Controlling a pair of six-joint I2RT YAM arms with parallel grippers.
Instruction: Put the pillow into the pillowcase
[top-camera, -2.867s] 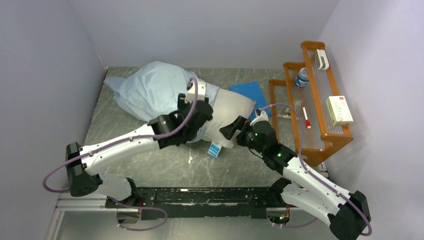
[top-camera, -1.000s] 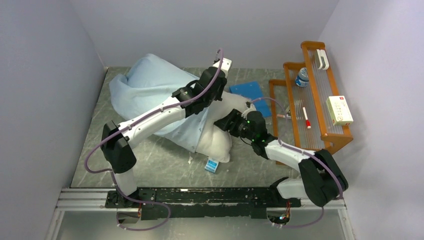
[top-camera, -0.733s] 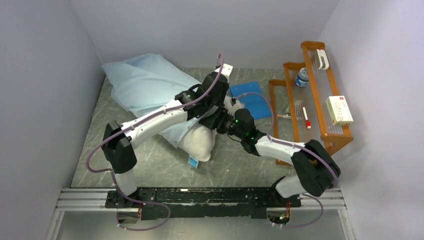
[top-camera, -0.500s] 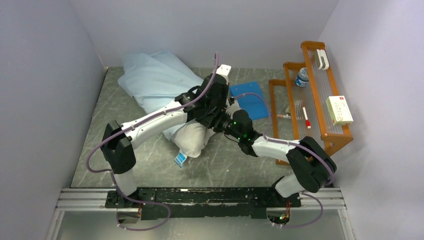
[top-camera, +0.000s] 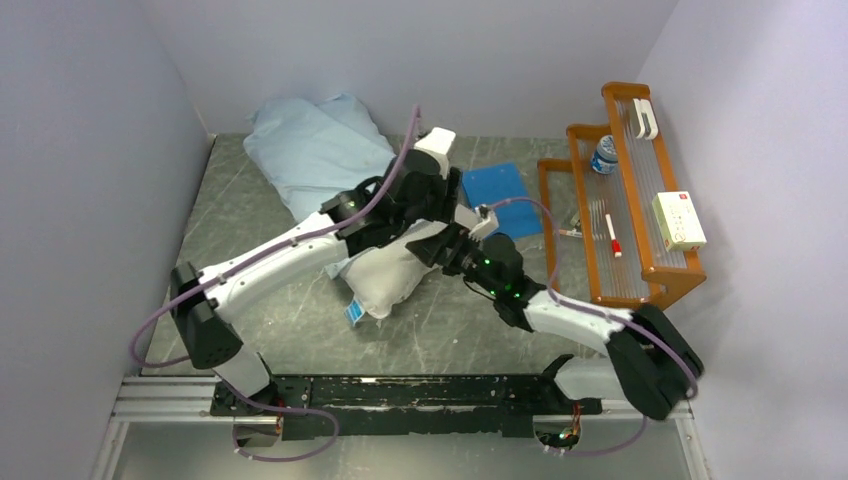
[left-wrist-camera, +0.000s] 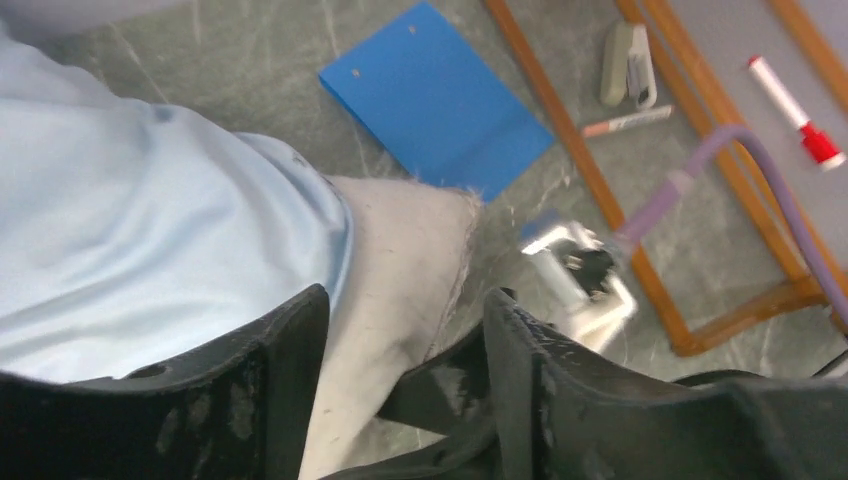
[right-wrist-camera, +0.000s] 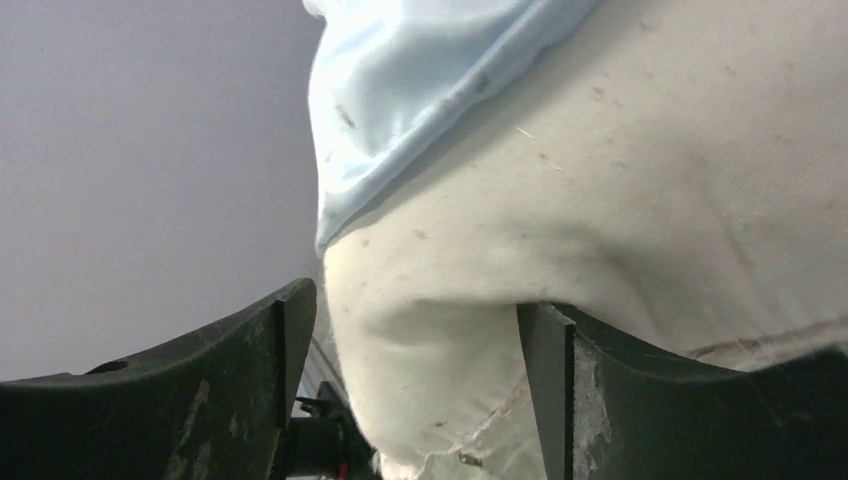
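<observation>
Now pillowcase (top-camera: 315, 150) covers more of pillow (top-camera: 388, 280).

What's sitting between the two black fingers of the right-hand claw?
The bare off-white end of the pillow fills the gap of the right gripper, with the light blue pillowcase hem just above it. The right wrist view shows this.

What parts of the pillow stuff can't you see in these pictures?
- Top view: where the pillowcase ends on the pillow is hidden under both arms.
- Left wrist view: the left tool shows only blurred dark fingers; the grip is cut off by the bottom edge.
- Right wrist view: the right tool straddles the pillow, contact unclear.
</observation>
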